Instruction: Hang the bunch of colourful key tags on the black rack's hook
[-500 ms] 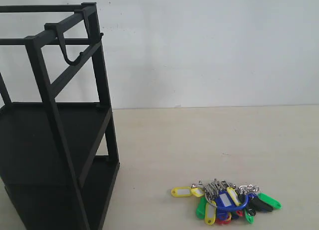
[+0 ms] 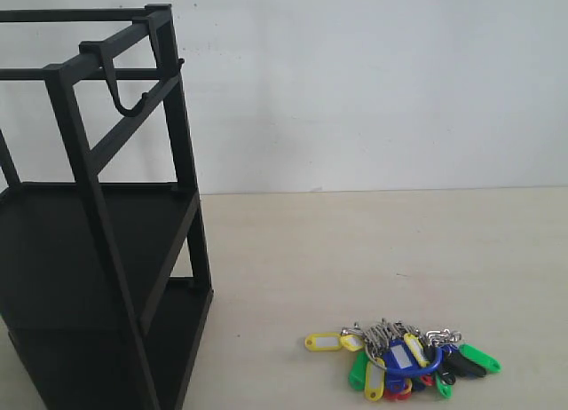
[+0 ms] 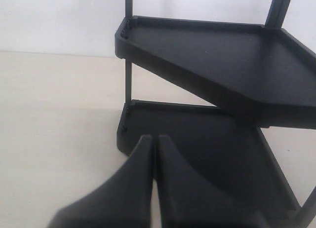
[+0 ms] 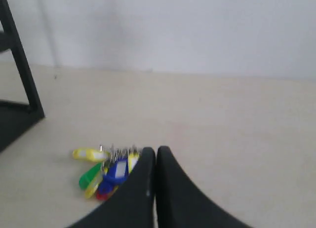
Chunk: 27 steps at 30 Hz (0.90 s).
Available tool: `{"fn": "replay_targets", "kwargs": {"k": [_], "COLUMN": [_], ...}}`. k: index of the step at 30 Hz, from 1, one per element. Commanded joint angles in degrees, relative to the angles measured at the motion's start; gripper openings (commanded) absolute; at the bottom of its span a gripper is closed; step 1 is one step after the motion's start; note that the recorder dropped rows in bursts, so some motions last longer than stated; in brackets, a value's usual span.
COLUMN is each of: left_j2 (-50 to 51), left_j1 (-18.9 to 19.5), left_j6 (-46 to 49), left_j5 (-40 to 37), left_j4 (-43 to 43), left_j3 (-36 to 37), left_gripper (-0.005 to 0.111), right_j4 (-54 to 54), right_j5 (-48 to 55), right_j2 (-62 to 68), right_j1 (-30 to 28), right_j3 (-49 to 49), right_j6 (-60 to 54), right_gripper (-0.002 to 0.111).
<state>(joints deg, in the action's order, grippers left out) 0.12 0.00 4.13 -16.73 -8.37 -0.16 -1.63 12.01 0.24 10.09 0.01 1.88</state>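
The colourful key tag bunch lies flat on the pale table near the front, right of centre. The black rack stands at the left, and its J-shaped hook hangs from the top bar. Neither arm shows in the exterior view. In the right wrist view my right gripper is shut and empty, hovering above the table with the key tag bunch partly hidden behind one finger. In the left wrist view my left gripper is shut and empty, facing the rack's lower shelves.
A white wall backs the table. Bare tabletop stretches between the rack and the tags. A leg of the rack shows at the edge of the right wrist view.
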Motion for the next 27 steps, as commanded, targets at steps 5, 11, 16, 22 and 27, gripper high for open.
{"fn": "replay_targets", "kwargs": {"k": [5, 11, 16, 22, 27], "left_j2": [-0.1, -0.1, -0.1, -0.1, -0.1], "left_j1": [0.0, 0.0, 0.0, 0.0, 0.0], "left_j6": [0.2, 0.2, 0.2, 0.2, 0.2], "left_j5": [0.4, 0.4, 0.4, 0.4, 0.4], "left_j4": [0.3, 0.3, 0.3, 0.3, 0.3], "left_j3": [0.2, 0.2, 0.2, 0.2, 0.2], "left_gripper": [0.004, 0.004, 0.004, 0.004, 0.004], "right_j4": [1.0, 0.7, 0.5, 0.5, -8.7], "right_j5": [-25.4, -54.8, -38.2, 16.3, 23.2], "right_j2": [-0.2, -0.2, 1.1, 23.2, 43.0], "right_j1": [-0.4, -0.4, -0.4, -0.4, -0.2], "right_j3": [0.0, 0.0, -16.3, -38.2, -39.0], "right_j6": [-1.9, 4.0, 5.3, 7.3, 6.9], "right_gripper": [0.000, 0.000, 0.000, 0.000, 0.000]}}
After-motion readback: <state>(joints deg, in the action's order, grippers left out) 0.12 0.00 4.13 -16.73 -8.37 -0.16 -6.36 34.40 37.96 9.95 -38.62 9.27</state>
